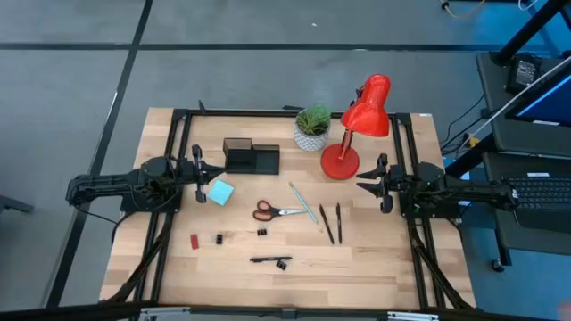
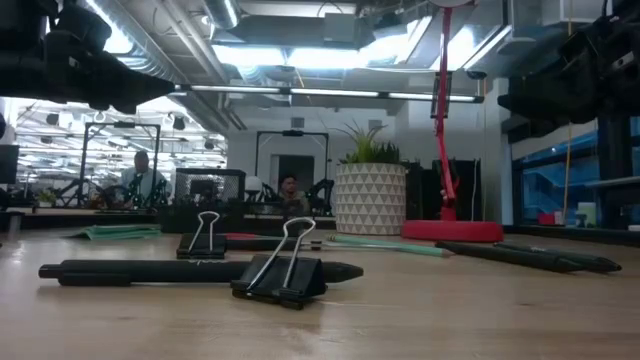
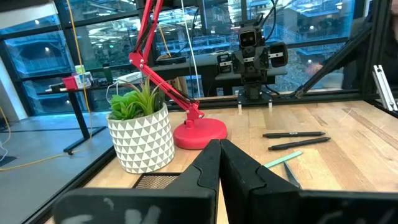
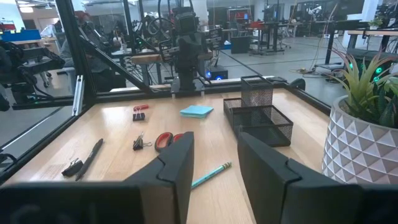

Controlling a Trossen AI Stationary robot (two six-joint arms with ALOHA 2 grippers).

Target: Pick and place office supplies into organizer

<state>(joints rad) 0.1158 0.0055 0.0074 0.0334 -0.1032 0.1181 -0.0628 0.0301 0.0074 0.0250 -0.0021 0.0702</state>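
Note:
The black mesh organizer (image 1: 251,158) stands near the table's far edge. In front of it lie the light-blue notepad (image 1: 220,192), red-handled scissors (image 1: 272,211), teal pencil (image 1: 303,202), two black pens (image 1: 332,223), another black pen (image 1: 270,260), small black clips (image 1: 219,239) and a small red piece (image 1: 194,241). My left gripper (image 1: 205,178) hovers shut at the table's left, just left of the notepad. My right gripper (image 1: 362,183) hovers open at the table's right, beside the lamp base; the right wrist view shows its fingers (image 4: 214,146) apart, with nothing between them.
A red desk lamp (image 1: 352,134) and a potted green plant (image 1: 312,127) stand at the far edge, right of the organizer. A black frame (image 1: 178,134) borders the table. In the low view a binder clip (image 2: 285,270) and pen (image 2: 150,270) lie nearest. People sit in the room behind.

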